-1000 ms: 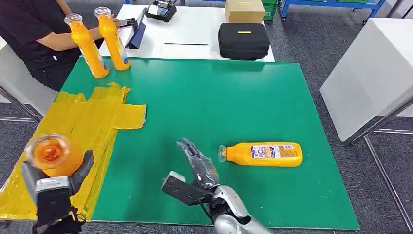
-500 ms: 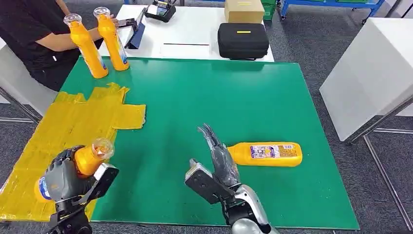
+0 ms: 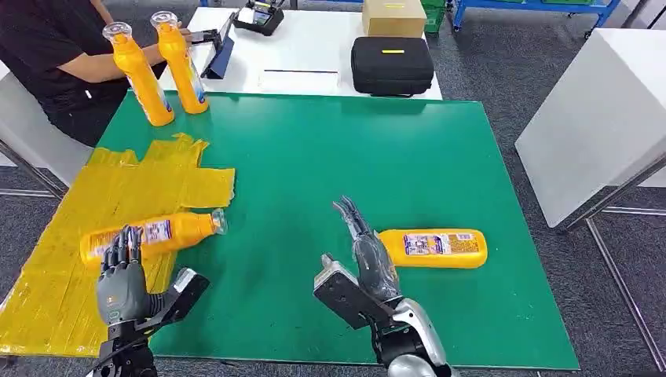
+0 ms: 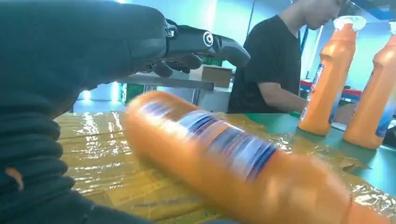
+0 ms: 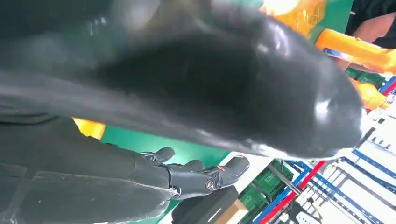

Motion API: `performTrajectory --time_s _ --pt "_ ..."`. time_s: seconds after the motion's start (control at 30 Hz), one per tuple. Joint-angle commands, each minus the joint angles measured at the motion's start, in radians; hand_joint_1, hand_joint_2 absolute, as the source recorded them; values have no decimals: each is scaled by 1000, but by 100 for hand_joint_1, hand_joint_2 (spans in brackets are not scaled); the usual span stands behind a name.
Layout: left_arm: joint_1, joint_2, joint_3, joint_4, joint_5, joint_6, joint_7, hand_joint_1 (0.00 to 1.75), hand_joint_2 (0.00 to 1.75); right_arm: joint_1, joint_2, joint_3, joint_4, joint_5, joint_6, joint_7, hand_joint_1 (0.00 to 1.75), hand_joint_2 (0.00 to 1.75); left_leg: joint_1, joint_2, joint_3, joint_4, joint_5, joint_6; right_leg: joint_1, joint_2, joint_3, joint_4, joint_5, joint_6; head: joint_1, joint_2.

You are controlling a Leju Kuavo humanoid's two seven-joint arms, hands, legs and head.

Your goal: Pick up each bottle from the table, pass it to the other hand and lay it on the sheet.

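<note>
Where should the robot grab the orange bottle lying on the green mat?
Probably around the wide labelled middle of the orange bottle, coming down from above. It lies flat on its side on the green mat, neck toward the right robot hand, so the fat body is the easiest part to wrap.

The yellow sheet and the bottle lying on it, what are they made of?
The sheet looks like thin glossy plastic film: it is wrinkled and glints. The bottle looks like smooth orange plastic with a printed label and a clear cap.

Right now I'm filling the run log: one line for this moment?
left hand: open, beside orange plastic bottle lying on yellow sheet | right hand: open, at second lying bottle
</note>
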Motion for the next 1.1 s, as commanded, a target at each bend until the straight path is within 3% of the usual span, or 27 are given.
performTrajectory --time_s 0.03,0.17,0.33,0.5,0.63,0.8,0.97,1.1 --pt "-13 25 -51 26 82 -63 -2 0 0 82 -87 -79 -79 49 21 36 0 175 0 -3 2 0 -1 1 1 -3 3 0 -2 -4 0 0" --pt "0 7 -25 -14 261 -105 -59 0 0 171 -158 -168 -132 165 40 77 0 175 0 -5 3 0 -2 1 1 -5 5 0 -3 -4 0 0" --pt "32 -5 6 -81 428 -93 -145 0 0 238 -220 -247 -177 206 56 109 0 175 0 -3 1 1 -2 1 0 -3 3 0 -2 -3 0 0" --pt "134 -41 65 -337 961 -178 -343 0 0 407 -424 -380 -241 228 123 190 0 175 0 -7 1 2 -3 2 1 -6 4 1 -4 -4 0 0" --pt "248 -30 68 -539 1314 -268 -392 0 0 489 -452 -543 -245 274 147 183 0 175 -1 -5 0 4 -5 3 0 -4 4 1 -6 -2 0 0" --pt "263 0 40 -556 1389 -262 -422 0 0 420 -486 -625 -137 275 195 126 0 175 -3 -1 2 3 -8 4 -1 -1 4 1 -6 -3 0 0" --pt "230 15 15 -504 1415 -275 -445 0 0 291 -489 -515 34 321 197 113 0 175 -1 0 3 -1 -6 4 0 1 5 -3 -2 -2 0 0" --pt "232 32 -7 -497 1440 -258 -452 0 0 285 -493 -438 81 310 131 122 0 175 -1 -1 7 -1 -6 3 0 0 8 -4 -4 -5 0 0"
